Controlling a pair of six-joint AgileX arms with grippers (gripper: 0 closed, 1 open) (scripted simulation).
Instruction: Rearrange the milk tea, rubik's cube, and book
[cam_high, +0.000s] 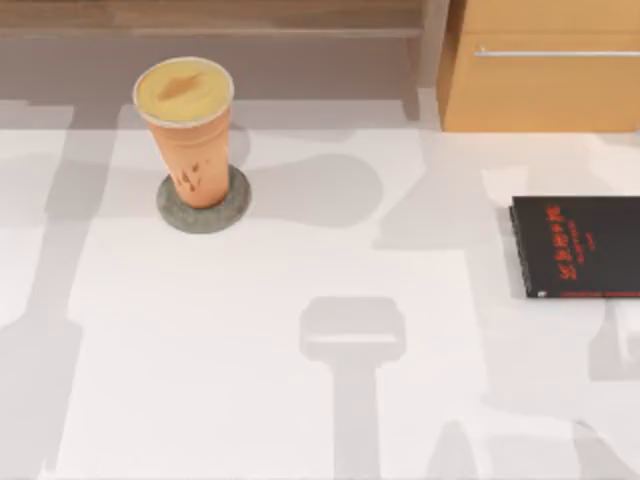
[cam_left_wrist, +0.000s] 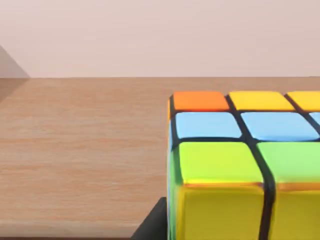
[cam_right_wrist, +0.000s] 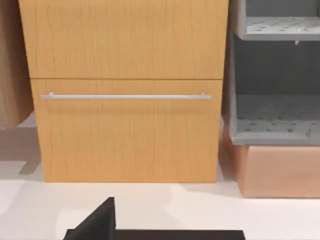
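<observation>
Standing upright at the desk's (cam_high: 300, 400) far left, the milk tea (cam_high: 192, 135) is seen in the top view as a tall tapered orange-tan cup with small dark marks low on its side and a round yellowish lid rimmed in pale grey. It is set on a flat grey round coaster (cam_high: 220, 212), whose edge shows around the cup's base. At the right edge of the white desk a thin black book with red lettering (cam_high: 580, 247) is laid flat, well apart from the cup. Behind it a wooden cabinet (cam_high: 545, 70) with a slim metal handle (cam_high: 555, 51) is placed against the far side.

In the left wrist view the rubik's cube (cam_left_wrist: 235, 165) is shown very close, with orange, yellow, pale blue and green tiles separated by black lines, before a brown wooden surface (cam_left_wrist: 80, 150). Whether the left claw is clenched on it cannot be told.

In the right wrist view the cabinet front and a grey shelf unit (cam_right_wrist: 275, 90) beside it are seen. The state of the right claw cannot be told either.
</observation>
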